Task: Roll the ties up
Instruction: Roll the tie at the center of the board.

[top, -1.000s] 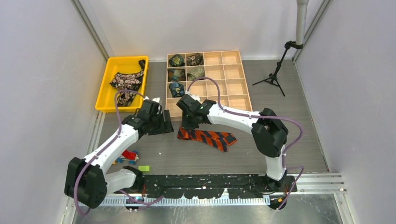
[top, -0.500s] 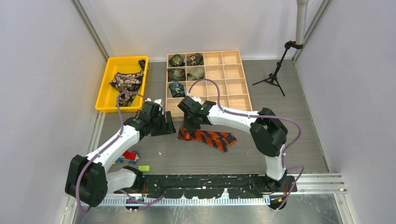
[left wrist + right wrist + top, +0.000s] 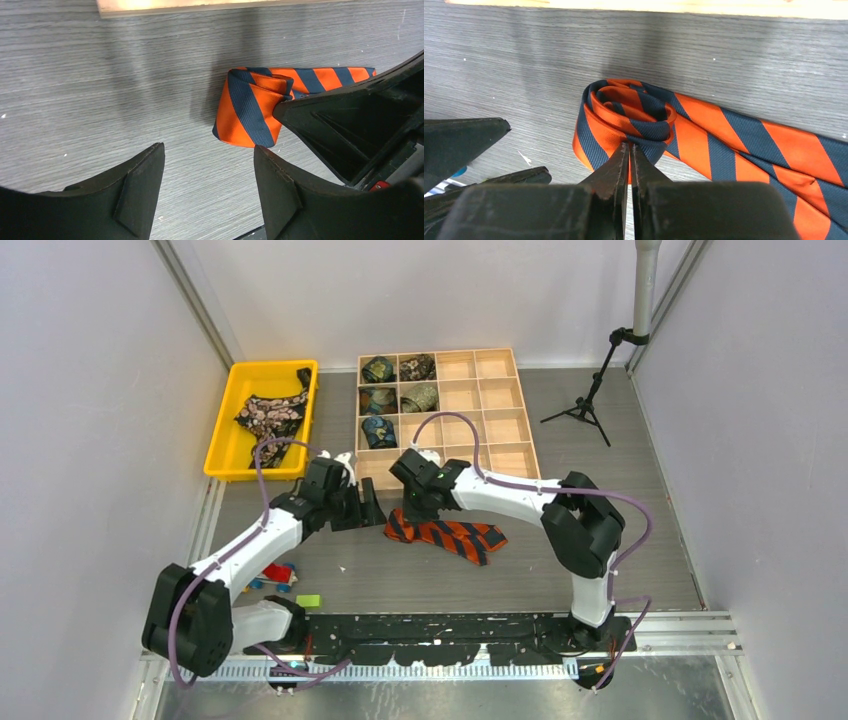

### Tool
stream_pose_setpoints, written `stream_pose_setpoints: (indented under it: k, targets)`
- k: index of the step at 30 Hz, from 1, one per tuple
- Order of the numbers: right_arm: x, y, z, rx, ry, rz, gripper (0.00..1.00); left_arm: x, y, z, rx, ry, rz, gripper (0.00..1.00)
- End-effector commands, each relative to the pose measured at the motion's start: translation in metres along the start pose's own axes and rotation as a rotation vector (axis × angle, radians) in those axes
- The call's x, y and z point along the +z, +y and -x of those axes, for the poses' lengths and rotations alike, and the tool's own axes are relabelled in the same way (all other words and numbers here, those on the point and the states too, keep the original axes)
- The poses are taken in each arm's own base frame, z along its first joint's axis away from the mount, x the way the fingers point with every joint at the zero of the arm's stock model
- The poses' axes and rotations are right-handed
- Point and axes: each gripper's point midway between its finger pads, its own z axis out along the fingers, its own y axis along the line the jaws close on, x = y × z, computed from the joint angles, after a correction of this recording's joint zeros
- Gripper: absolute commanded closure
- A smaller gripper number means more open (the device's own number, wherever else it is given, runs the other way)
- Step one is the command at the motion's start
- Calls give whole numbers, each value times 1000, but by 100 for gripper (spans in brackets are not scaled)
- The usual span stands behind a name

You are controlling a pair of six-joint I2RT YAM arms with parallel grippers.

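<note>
An orange-and-navy striped tie [image 3: 455, 536] lies on the grey floor, its left end wound into a loose roll [image 3: 629, 107]. My right gripper [image 3: 629, 146] is shut on the near layer of that roll, with orange fabric pinched between the tips; in the top view it [image 3: 415, 512] stands over the roll's left end. My left gripper [image 3: 209, 150] is open with nothing between its fingers, and the roll [image 3: 247, 112] sits just beyond its right fingertip. From above, the left gripper [image 3: 366, 512] is directly left of the roll.
A yellow bin [image 3: 222, 430] at the back left holds a black flowered tie [image 3: 268, 415]. The wooden compartment tray [image 3: 490, 410] behind the arms holds several rolled ties [image 3: 380, 400]. Toy blocks [image 3: 275, 575] lie near the left arm. A tripod [image 3: 585, 405] stands back right.
My left gripper has moved right, closing in on the roll's left side. The right gripper shifted slightly right and nearer with the roll pinched.
</note>
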Motion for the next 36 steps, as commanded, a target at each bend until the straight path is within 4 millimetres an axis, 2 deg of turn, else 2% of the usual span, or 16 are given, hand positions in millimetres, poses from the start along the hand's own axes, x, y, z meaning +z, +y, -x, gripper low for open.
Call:
stream_pose_setpoints:
  k: [1, 12, 16, 36]
  targets:
    - [-15, -2, 12, -3, -54, 15, 90, 7, -14, 10, 23, -31, -90, 31]
    - [-11, -10, 7, 8, -47, 11, 91, 26, -38, 1, 27, 41, -256, 29]
    - [-9, -13, 5, 11, -43, 9, 91, 31, -39, -4, 21, 63, -273, 29]
    - [-8, -23, 1, 30, -44, 0, 91, 56, -54, -24, -77, 172, -412, 43]
